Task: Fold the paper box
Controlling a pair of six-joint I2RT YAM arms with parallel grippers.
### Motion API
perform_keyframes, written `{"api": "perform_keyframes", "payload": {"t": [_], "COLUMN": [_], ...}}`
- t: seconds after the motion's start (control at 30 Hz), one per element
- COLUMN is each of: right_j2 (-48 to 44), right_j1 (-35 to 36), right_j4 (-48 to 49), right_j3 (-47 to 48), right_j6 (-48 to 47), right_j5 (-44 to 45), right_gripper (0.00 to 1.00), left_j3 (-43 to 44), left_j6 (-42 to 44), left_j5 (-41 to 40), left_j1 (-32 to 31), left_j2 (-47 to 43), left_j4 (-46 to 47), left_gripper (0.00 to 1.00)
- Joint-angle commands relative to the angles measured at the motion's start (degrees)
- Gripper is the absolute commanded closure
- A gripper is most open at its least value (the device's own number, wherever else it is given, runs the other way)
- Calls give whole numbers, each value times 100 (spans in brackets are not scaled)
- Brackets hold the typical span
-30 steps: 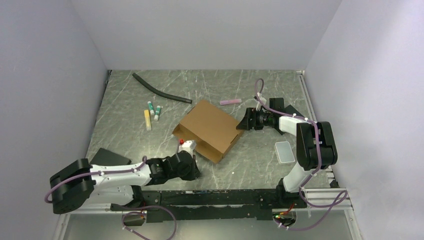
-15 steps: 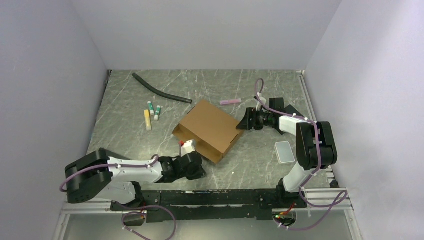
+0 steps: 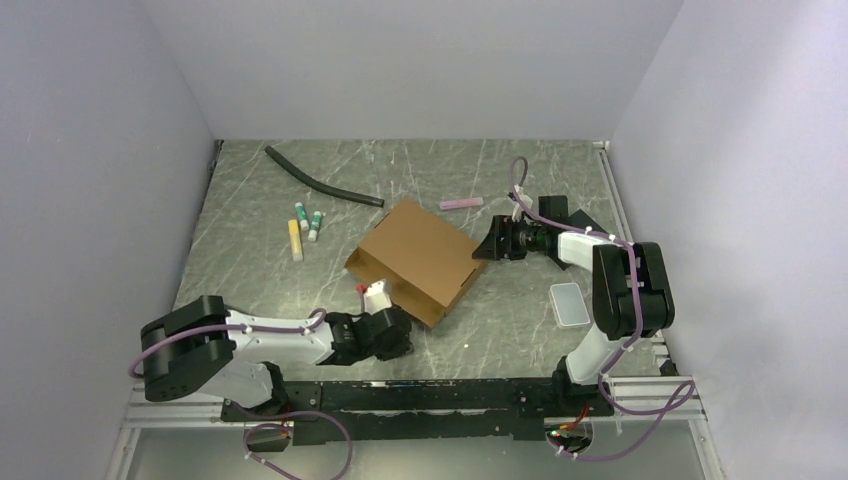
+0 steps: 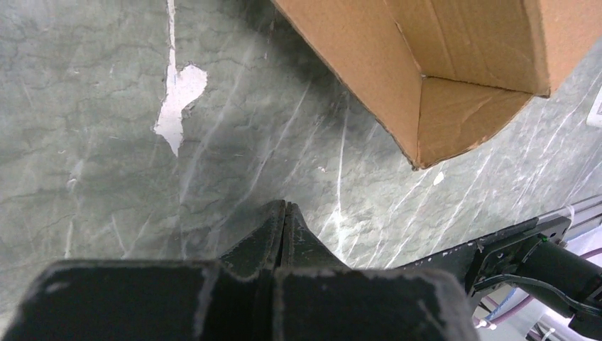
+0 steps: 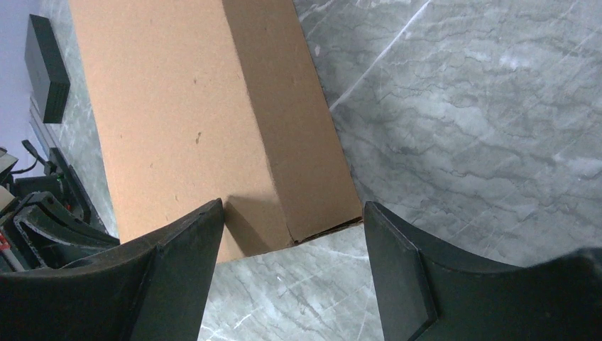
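Left arm (image 3: 280, 345) and right arm (image 3: 622, 288) share white links, black joints, purple cables (image 3: 516, 180) (pincer fingers (image 4: 250, 245) scuffed black).

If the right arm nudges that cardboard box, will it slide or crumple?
Probably slides: the box looks thin, hollow and light on the smooth table. Its walls may flex, since the near end gapes open. Low and flat, it likely won't tip.

On grey marbled counter (image 3: 240, 270): one brown corrugated cardboard box (image 3: 415, 255), one black curved rubber hose (image 3: 322, 184), two green-capped white marker tubes (image 3: 316, 225), one yellow marker tube (image 3: 295, 240), one pink flat strip (image 3: 461, 203), one translucent grey rectangular lid (image 3: 568, 304). One black flat pad (image 5: 46, 67) confirmed in right wrist view. Two white-and-black robot arms (image 3: 268, 345).
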Motion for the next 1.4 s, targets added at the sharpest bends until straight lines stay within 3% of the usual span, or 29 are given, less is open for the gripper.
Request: {"api": "perform_keyframes", "payload": {"t": [0.0,0.23,0.47,0.6,0.8,0.97,1.07,1.13,1.27,1.37], "right_j2": [149,159,148,174,219,232,232,234,242,260], "right_j1": [50,70,81,80,78,78,80,79,86,83], "right_j4": [-197,-199,-216,-245,-290,-313,-323,-323,-323,-332], "right_j3": [59,59,58,84,112,120,129,129,138,142], "right_j6": [-136,-136,-175,-193,-230,-239,-262,-275,-277,-270], "right_j5": [175,177,229,208,225,229,195,182,177,177], "right_gripper": [26,26,26,26,26,26,27,27,27,27], "left_j3": [219,798,1735,1988,1581,901,610,386,5,-159], "left_j6": [-154,456,1546,1987,2572,3021,3217,3302,3263,3107], "left_j5": [-253,-587,-163,62,260,150,52,179,990,1836], "left_j1": [-31,46,830,848,846,903,1252,1701,3045,4148], "left_j2": [163,590,924,702,8,-872,-1436,-1813,-2305,-2172], "left_j4": [98,580,1062,710,-217,-572,-685,-599,-59,654], "left_gripper": [100,100,100,100,98,84,61,38,3,1]}}
